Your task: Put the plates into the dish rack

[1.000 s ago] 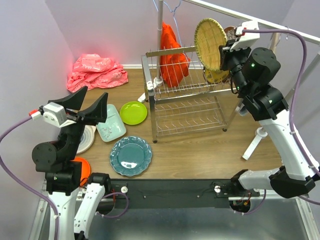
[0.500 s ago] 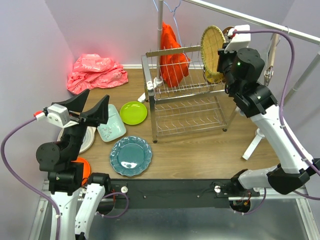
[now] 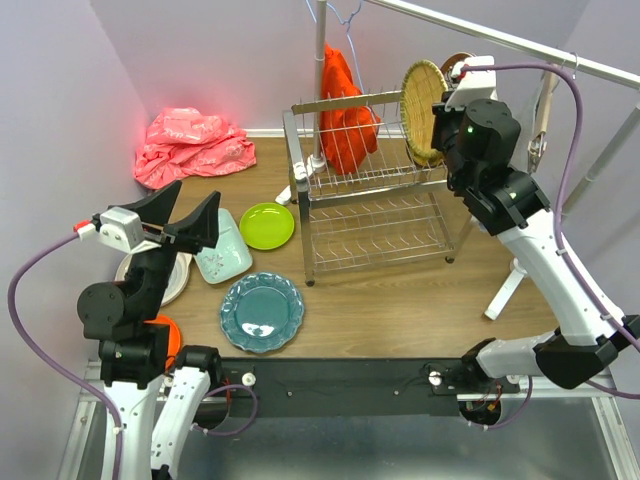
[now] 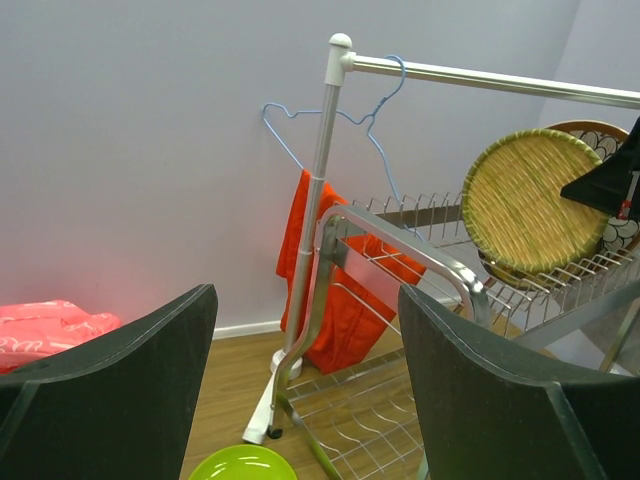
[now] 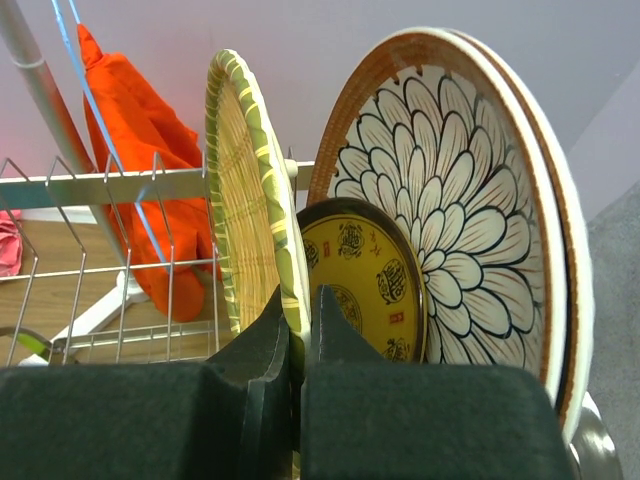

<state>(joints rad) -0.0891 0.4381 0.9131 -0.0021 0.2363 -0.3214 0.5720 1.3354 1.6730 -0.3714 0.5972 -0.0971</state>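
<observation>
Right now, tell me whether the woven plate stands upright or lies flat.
Upright, on edge: the woven plate stands in the rack's top tier, rim pinched by the right end effector.

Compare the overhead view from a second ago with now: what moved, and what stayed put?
The right gripper, shut on the woven yellow plate, turned it more edge-on and eased it down toward the upper tier of the dish rack. The left gripper stayed open, barely drifting. The teal plate and lime plate did not move.

A robotics lab test cell: 2 cabled arms, left arm (image 3: 125,310) and right arm (image 3: 520,215), bolted at a wood-topped table (image 3: 400,300) between plain lilac walls (image 3: 200,60).
</observation>
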